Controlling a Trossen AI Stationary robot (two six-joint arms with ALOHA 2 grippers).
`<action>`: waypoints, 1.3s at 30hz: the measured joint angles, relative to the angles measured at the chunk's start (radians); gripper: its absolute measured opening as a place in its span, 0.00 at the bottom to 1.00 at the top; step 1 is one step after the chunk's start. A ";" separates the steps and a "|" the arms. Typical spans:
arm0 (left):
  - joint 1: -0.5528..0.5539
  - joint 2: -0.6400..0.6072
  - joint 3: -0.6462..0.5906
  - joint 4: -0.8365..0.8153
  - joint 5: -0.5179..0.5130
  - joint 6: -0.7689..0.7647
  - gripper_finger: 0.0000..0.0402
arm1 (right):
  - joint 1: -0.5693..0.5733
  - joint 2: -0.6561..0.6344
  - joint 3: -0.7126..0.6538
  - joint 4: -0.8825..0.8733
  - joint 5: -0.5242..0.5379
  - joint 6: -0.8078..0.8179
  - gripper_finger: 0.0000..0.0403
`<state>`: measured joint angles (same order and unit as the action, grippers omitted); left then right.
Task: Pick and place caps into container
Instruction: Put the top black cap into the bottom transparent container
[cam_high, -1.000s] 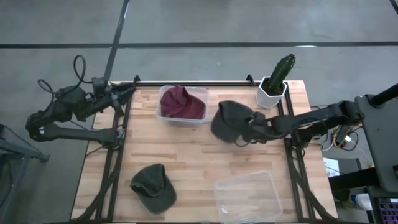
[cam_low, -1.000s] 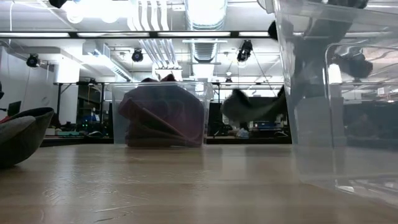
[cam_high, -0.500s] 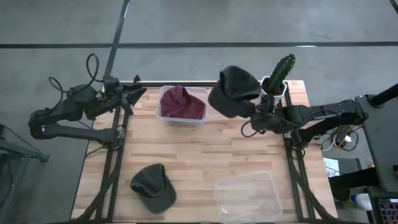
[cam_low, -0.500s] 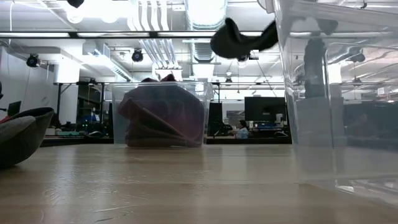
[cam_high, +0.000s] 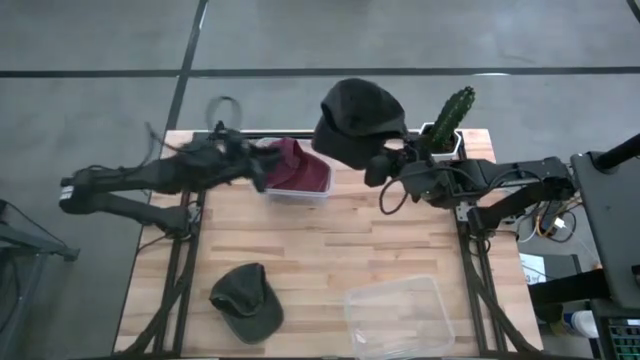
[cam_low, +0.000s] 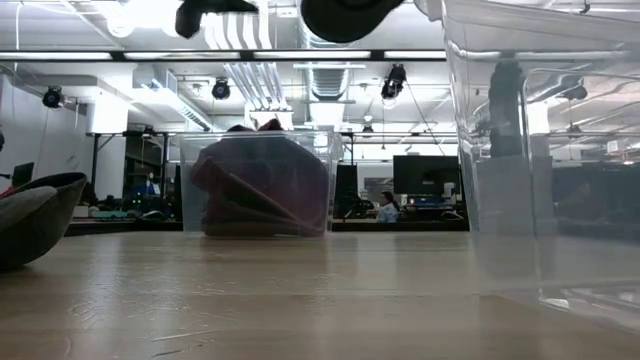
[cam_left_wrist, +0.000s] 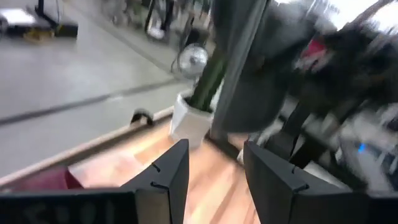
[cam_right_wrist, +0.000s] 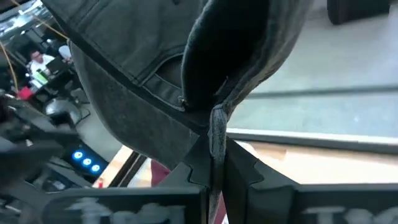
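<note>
My right gripper (cam_high: 383, 168) is shut on a dark olive-grey cap (cam_high: 357, 118), held high over the table's far edge; the low view shows that cap (cam_low: 345, 14) at the top. A clear container (cam_high: 322, 158) at the far middle holds maroon caps (cam_high: 296, 168). My left gripper (cam_high: 262, 170) stands open and level at that container's left side, with nothing between its fingers (cam_left_wrist: 171, 177). A second olive-grey cap (cam_high: 245, 300) lies crown down on the table near the front left. My right gripper pinches an edge of the cap's fabric (cam_right_wrist: 217, 134) between its two fingers. The fingers come about level from the table's right side. The cap stands up and out beyond the fingertips, lifted clear of the table and the container.
An empty clear container (cam_high: 400, 318) sits at the front right and fills the right of the low view (cam_low: 540, 150). A green cactus in a white pot (cam_high: 445, 128) stands at the far right, close behind my right gripper.
My right gripper has risen and rolled with the olive-grey cap, carrying it off the table and up toward the far edge and a little left. My left gripper has moved toward the table's right, from the far left corner to the maroon caps' container.
</note>
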<state>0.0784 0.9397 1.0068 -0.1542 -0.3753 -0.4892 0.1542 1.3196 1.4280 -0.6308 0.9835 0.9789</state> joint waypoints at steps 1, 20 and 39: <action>0.000 0.018 -0.003 0.000 0.001 -0.002 0.36 | 0.000 0.014 0.012 0.012 0.012 -0.029 0.03; -0.003 0.057 0.001 0.137 -0.015 0.113 0.36 | -0.001 0.103 0.089 0.173 -0.045 -0.122 0.03; 0.001 0.057 0.001 0.138 -0.017 0.121 0.17 | -0.014 0.105 0.086 0.271 -0.138 -0.095 0.03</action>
<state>0.0789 0.9970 1.0080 -0.0158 -0.3926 -0.3682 0.1405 1.4250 1.5142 -0.3595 0.8450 0.8842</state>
